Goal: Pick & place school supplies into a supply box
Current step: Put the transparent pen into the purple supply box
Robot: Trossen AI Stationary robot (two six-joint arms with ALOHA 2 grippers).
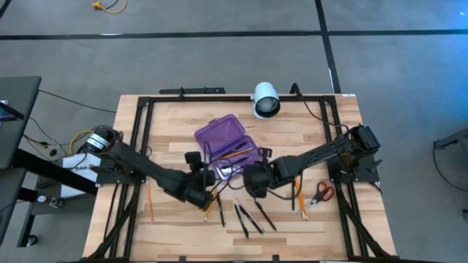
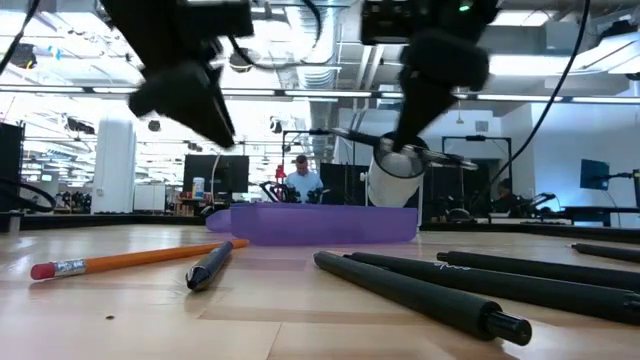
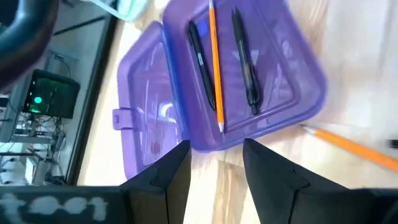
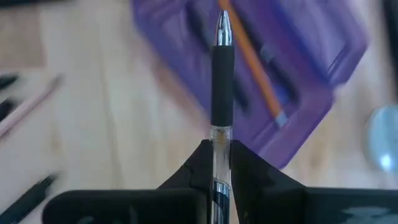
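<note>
The purple supply box (image 1: 228,146) lies open near the table's middle, its lid folded back toward the far left. In the left wrist view the box (image 3: 305,81) holds two black pens (image 3: 202,59) and an orange pencil (image 3: 216,68). My left gripper (image 3: 216,168) is open and hovers just off the box's near side, touching nothing. My right gripper (image 4: 216,155) is shut on a black pen (image 4: 222,81), above the table beside the box (image 4: 323,93). Several black pens (image 1: 245,218) lie loose on the table near the front. The red-handled scissors (image 1: 322,193) rest at the right. My right gripper pinches the pen by its clear barrel (image 4: 222,140), just behind the black rubber grip. The pen lies across the fingers and sticks out on both sides. Its silver point (image 4: 222,22) aims toward the open box. The pen is lifted clear of the table.
A white cylindrical camera (image 1: 265,100) stands at the far edge behind the box. Orange pencils lie at the left (image 1: 149,201) and the right (image 1: 300,201). Near the front edge, the low view shows a pencil (image 2: 140,258), a short pen (image 2: 210,265) and long black pens (image 2: 430,285).
</note>
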